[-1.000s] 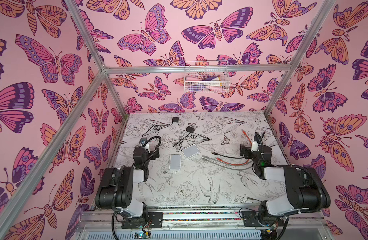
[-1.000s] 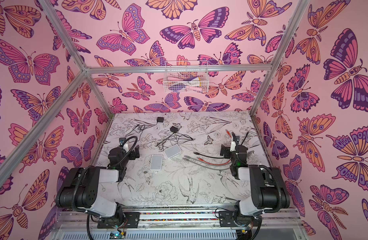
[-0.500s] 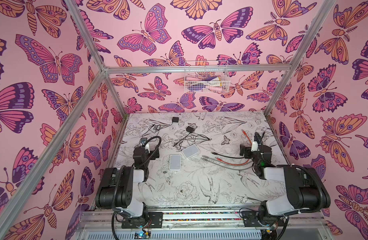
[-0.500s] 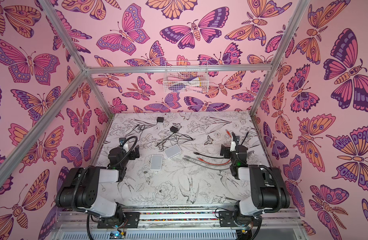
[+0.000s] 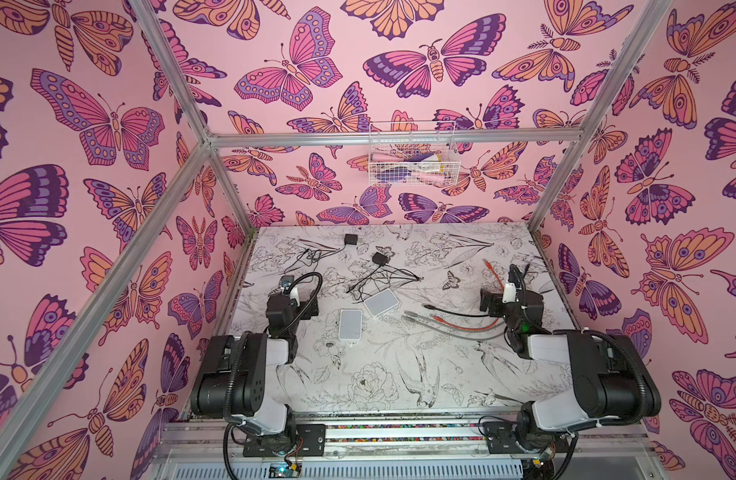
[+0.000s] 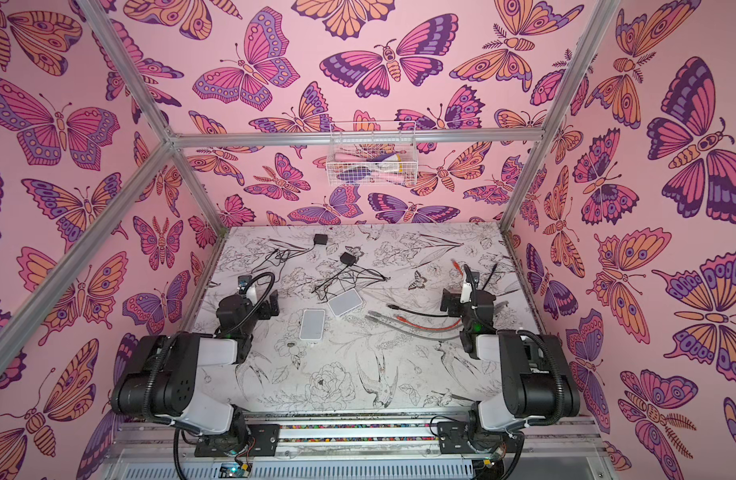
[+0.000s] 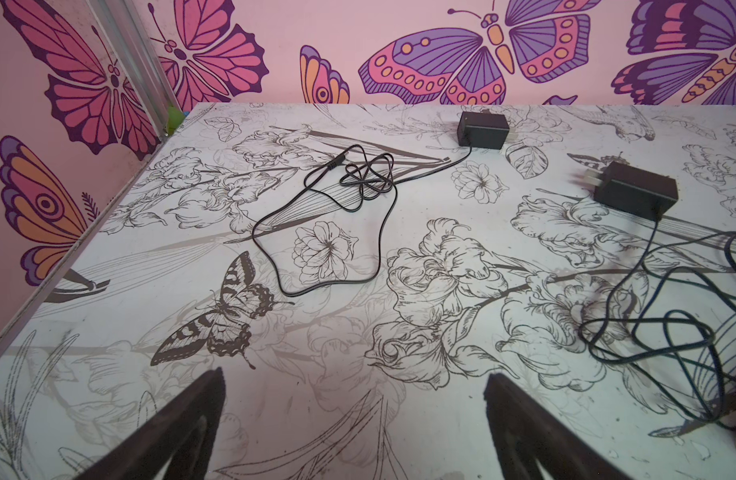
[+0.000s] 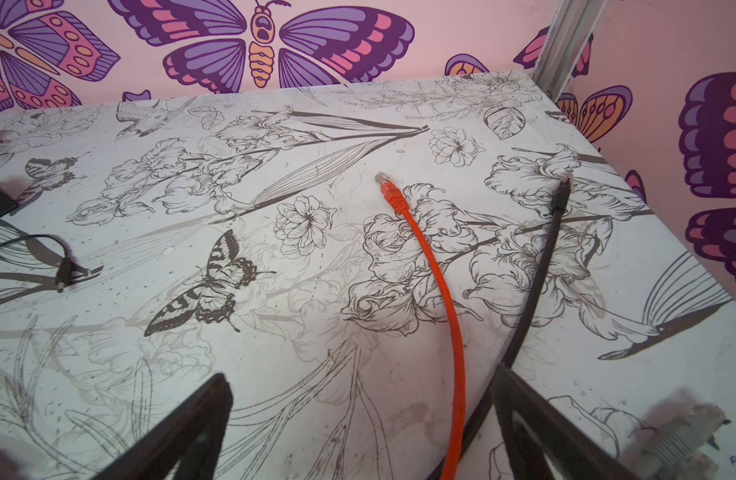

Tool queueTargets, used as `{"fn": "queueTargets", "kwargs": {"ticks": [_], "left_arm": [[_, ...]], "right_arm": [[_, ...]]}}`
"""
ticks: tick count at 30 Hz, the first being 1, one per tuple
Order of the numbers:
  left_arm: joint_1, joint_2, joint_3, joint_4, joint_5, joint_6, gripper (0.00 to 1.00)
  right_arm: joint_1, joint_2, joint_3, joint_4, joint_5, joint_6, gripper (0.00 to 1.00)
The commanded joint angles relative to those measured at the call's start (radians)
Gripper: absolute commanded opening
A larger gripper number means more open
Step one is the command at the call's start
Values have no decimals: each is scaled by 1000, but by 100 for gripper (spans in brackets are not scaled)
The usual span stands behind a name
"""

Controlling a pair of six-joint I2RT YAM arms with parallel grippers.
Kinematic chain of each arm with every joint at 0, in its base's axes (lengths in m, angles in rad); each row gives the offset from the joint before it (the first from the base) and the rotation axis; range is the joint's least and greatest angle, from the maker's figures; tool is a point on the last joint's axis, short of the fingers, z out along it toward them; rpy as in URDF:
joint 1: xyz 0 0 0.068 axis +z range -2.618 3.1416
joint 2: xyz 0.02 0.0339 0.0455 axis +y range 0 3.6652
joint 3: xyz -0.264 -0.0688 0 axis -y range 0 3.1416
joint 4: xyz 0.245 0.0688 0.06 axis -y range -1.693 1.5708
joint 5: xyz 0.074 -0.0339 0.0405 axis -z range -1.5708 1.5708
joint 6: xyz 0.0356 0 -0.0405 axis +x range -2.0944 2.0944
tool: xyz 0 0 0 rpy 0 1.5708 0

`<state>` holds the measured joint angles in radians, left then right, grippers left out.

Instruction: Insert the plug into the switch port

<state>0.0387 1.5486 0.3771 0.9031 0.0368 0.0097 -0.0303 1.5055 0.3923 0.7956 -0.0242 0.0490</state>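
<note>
Across the flower-printed table (image 5: 462, 257) nothing was moved: left gripper (image 7: 354, 374) and right gripper (image 8: 360, 372) were kept open and empty, the orange plug (image 8: 385, 183) left ungrasped

Front tabletop (image 5: 399, 353) bare; cables (image 5: 462, 328) crowd the middle.

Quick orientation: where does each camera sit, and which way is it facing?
Top views: high behind the arm bases, looking down over the table; left arm and right arm show.
Left wrist: low behind the open left gripper, facing the back wall; two black adapters ahead.
Right wrist: low behind the open right gripper, same heading; orange cable runs ahead.
Shared: both top views also show the adapters and orange cable.
</note>
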Motion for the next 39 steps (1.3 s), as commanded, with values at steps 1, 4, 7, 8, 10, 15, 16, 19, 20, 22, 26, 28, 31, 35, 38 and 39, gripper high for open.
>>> {"fn": "queueTargets", "kwargs": {"ticks": [1, 4, 7, 8, 10, 15, 16, 19, 20, 22, 26, 28, 31, 35, 38, 39], "left_arm": [[3, 0, -4, -2, 5, -5, 99], [9, -12, 3, -38, 16, -7, 99], [-20, -52, 22, -83, -164, -34, 99], [-34, -93, 53, -168, -239, -48, 99], [-42, -160, 115, -340, -260, -46, 99], [-60, -310, 219, -532, -349, -143, 99], [-62, -332, 279, -642, -345, -187, 99], [-65, -340, 521, -1058, -290, -319, 99], [-64, -316, 619, -1193, -228, -332, 99], [-73, -237, 778, -1400, -130, -344, 99], [-131, -228, 851, -1514, -84, -394, 99], [-148, -258, 823, -1517, -66, -427, 100], [-151, -304, 777, -1522, -14, -458, 99], [-133, -296, 740, -1537, 15, -475, 100], [-89, -206, 726, -1513, 87, -510, 99], [-76, -182, 720, -1494, 110, -521, 98]], "right_arm": [[9, -4, 16, 6, 39, 14, 99], [9, -100, 36, -92, 205, 77, 99], [9, -238, 159, -403, 181, 72, 99], [9, -273, 195, -467, 118, 41, 99], [16, -334, 214, -472, 46, 28, 99], [27, -378, 336, -609, 29, 88, 99], [26, -375, 400, -758, 126, 246, 99], [-39, -331, 553, -1132, 150, 668, 99], [-65, -301, 546, -1037, -100, 651, 99], [-28, -253, 558, -981, -211, 714, 99], [113, -161, 656, -1059, -148, 647, 99], [163, -119, 702, -1112, -133, 622, 99], [221, -79, 737, -1167, -177, 597, 99], [336, -72, 771, -1252, -192, 517, 96], [424, -104, 738, -1255, -138, 479, 89], [442, -121, 707, -1226, -143, 477, 85]]}}
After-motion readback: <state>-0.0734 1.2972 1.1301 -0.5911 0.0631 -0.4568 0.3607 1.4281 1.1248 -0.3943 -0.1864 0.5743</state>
